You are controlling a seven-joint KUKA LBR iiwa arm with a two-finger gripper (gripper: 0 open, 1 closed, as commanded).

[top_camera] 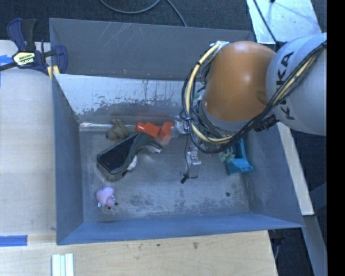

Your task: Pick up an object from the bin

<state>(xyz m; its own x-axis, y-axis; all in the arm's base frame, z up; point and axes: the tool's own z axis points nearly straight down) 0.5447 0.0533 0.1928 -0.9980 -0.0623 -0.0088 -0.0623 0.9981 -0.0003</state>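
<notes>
Near the middle of the grey bin, we are seeing the hand hanging low over a bare patch of floor, pointing down beneath the orange cover of the arm. We are not managing to tell how far the hand is open, nor whether it is gripping anything. The nearest things are lying to either side: a black, curved, shoe-like thing to the left, and a blue block just to the right, partly tucked under the arm's cables. Farther back, a red-orange piece is sitting just beside the black thing's far end, with an olive-brown lump to its left. A small pink toy is lying apart in the near left corner.
</notes>
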